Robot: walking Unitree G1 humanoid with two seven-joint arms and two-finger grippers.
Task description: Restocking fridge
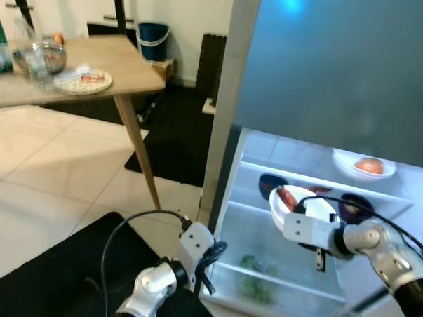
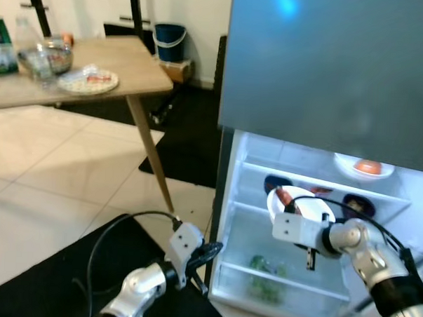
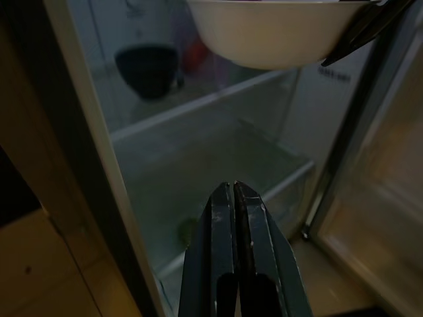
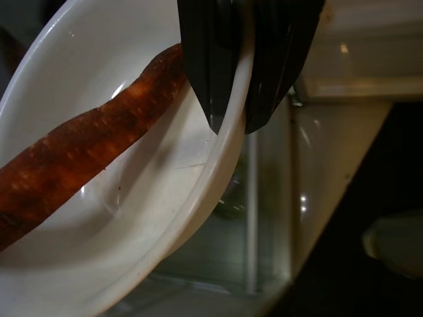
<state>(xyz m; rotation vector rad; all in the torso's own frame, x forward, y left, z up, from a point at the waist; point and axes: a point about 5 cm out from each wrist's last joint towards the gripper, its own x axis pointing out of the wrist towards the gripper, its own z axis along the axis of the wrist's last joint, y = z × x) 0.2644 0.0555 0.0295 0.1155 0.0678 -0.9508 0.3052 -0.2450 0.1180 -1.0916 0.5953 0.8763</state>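
Currently my right gripper pinches the rim of the bowl, carrot inside, held just before the fridge's middle shelf. That shelf lies straight ahead of the bowl. My left gripper, fingers pressed together, waits lower by the crisper.

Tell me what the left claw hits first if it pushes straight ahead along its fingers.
Probably the fridge's lower compartment: the shut left claw points into that open space below the white bowl held by the right claw. Nothing nearer shows, so likely the compartment's floor or back wall, though depth is unclear.
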